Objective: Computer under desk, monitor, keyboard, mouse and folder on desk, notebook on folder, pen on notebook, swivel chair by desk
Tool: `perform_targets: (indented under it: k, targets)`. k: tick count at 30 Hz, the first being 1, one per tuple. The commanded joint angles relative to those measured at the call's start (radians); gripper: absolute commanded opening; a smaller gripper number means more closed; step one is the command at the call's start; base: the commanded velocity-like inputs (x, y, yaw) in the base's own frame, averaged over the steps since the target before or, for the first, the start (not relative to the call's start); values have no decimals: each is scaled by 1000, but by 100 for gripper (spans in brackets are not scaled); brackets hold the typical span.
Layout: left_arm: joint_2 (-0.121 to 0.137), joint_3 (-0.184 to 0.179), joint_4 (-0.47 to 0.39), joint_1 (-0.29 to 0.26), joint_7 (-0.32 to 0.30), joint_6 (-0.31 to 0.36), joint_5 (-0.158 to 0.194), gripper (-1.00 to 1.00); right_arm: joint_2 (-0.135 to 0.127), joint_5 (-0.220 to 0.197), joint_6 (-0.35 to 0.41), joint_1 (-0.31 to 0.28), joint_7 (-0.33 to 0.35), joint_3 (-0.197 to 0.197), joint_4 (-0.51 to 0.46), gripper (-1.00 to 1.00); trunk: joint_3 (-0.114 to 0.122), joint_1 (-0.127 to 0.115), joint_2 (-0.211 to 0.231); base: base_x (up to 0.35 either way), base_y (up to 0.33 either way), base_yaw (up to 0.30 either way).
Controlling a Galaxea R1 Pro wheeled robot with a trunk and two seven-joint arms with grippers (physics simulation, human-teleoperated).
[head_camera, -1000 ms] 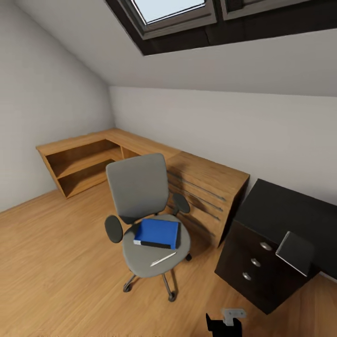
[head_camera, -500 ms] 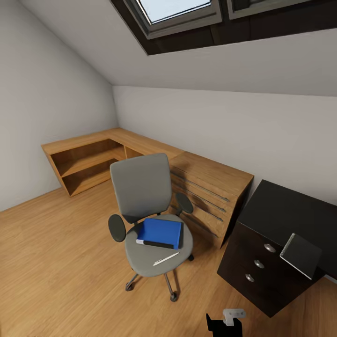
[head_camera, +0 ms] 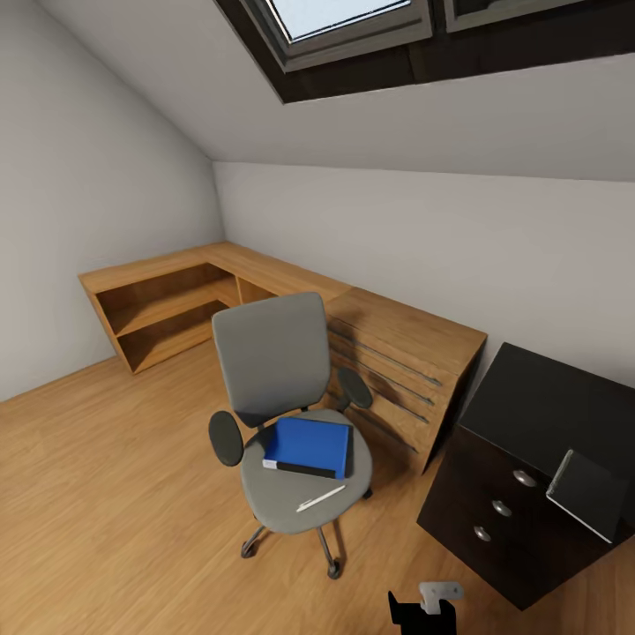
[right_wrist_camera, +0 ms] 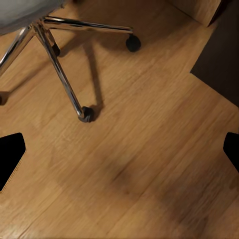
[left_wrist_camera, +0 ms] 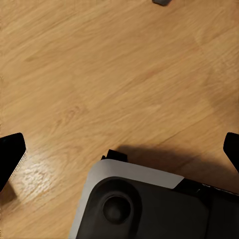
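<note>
**Bedroom workspace: stock on approach**

Change noted: your view has slid slightly since a second ago; chair and desk sit a little further right and lower in the head view. That is camera travel, not the things moving. You appear to be closing on the chair, so the folder pickup looks like the step in hand.

- Chair (head_camera: 282,414): one. Grey, on the wooden floor (head_camera: 106,494), just beside the wooden dresser (head_camera: 397,370), near the desk but not yet set against it. Its chrome base (right_wrist_camera: 59,64) shows in the right wrist view.
- Folder (head_camera: 309,445): one, blue, flat on the chair seat.
- Pen (head_camera: 320,498): one, pale, on the seat just in front of the folder, apart from it.
- Desk (head_camera: 547,406): one, black, three round knobs counted on its drawer unit.
- Flat dark slab (head_camera: 589,494) at the desk's edge: one, tilted; identity cannot be told.
- Left gripper (left_wrist_camera: 119,154): fingers spread wide, nothing between them, over bare floor.
- Right gripper (right_wrist_camera: 119,149): fingers spread wide, nothing held, over floor near the chair base.
</note>
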Motion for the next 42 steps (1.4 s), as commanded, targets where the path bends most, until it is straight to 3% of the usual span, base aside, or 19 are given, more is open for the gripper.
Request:
perform_targets:
  k: [1, 42]
  targets:
    - [1, -7, 1, -1, -3, -3, 11, 100, 0, 8, -3, -1, 3, -9, 1, 100, -1, 0, -1, 163, 130, 0]
    - [0, -9, 1, -1, -3, -3, 11, 100, 0, 3, -17, -1, 2, -10, 0, 100, -20, 0, -1, 50, 41, 58]
